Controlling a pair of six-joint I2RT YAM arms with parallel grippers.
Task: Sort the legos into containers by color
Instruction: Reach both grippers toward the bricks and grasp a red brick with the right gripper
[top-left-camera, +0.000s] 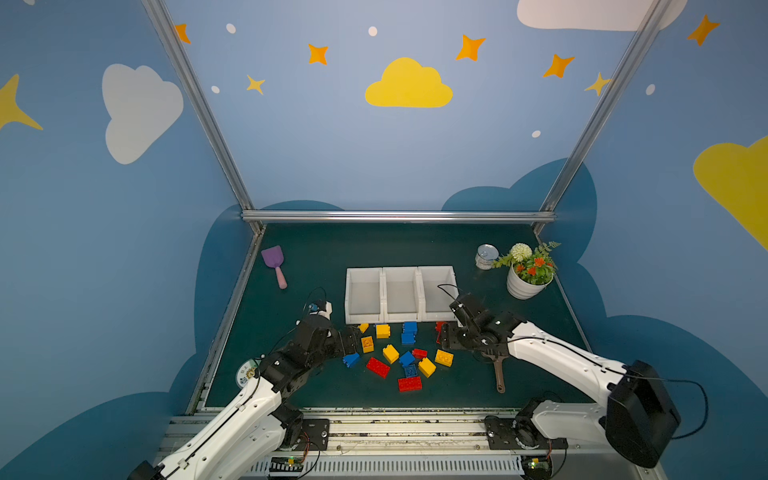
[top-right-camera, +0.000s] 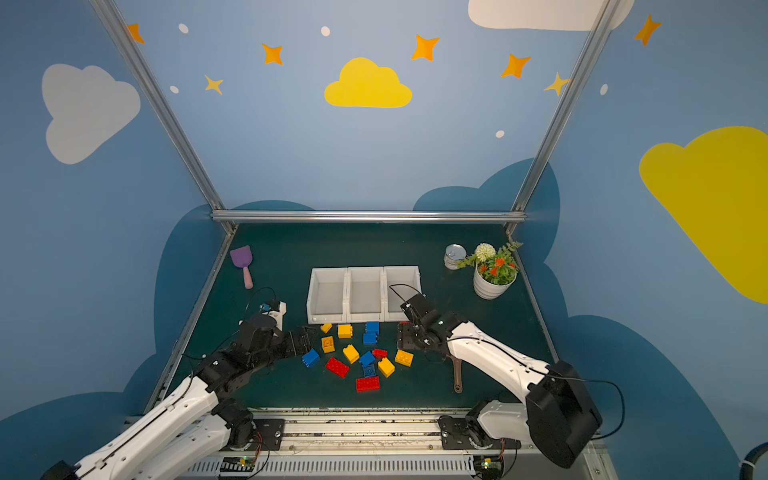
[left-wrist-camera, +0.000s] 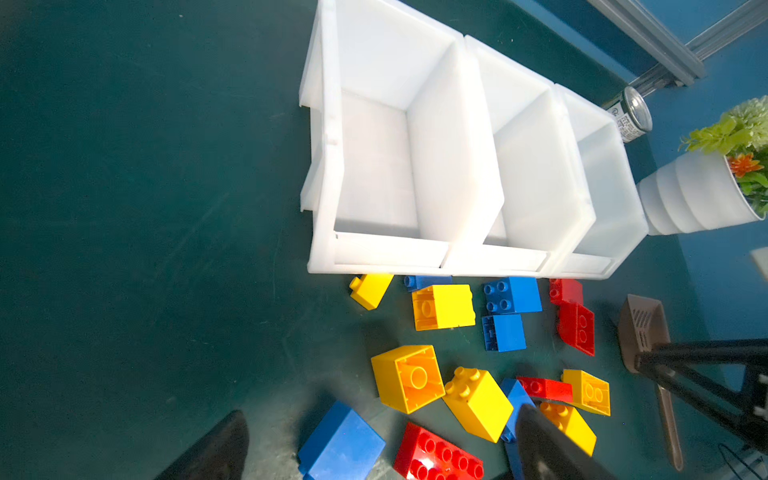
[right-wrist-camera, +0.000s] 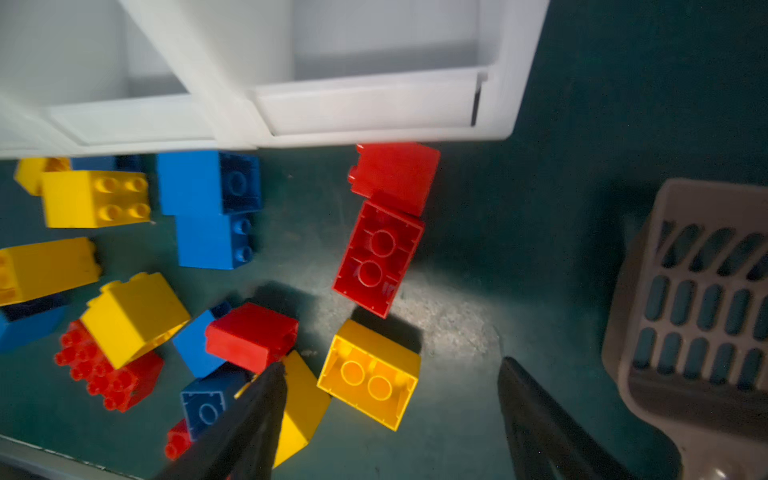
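Three joined white bins (top-left-camera: 382, 291) stand empty just beyond both grippers. Their low front lips face the arms, probably so bricks can be dropped in without a high lift. All the legos (top-left-camera: 390, 353) in view lie on the green mat (top-left-camera: 316, 257), between the two tools and short of the bins.

The left gripper (left-wrist-camera: 380, 412) hangs low at its edge of the pile with its fingers spread wide. A blue brick (left-wrist-camera: 340, 444) lies between them.

The right gripper (right-wrist-camera: 391, 363) sits low at the opposite edge, fingers apart and pinching nothing. A yellow brick (right-wrist-camera: 370, 374) lies hollow side up just ahead of them. Two red bricks (right-wrist-camera: 380, 253) lie farther ahead, by the nearest bin. A slotted brown scoop (right-wrist-camera: 698, 299) lies just outside one finger and looks like a possible snag.
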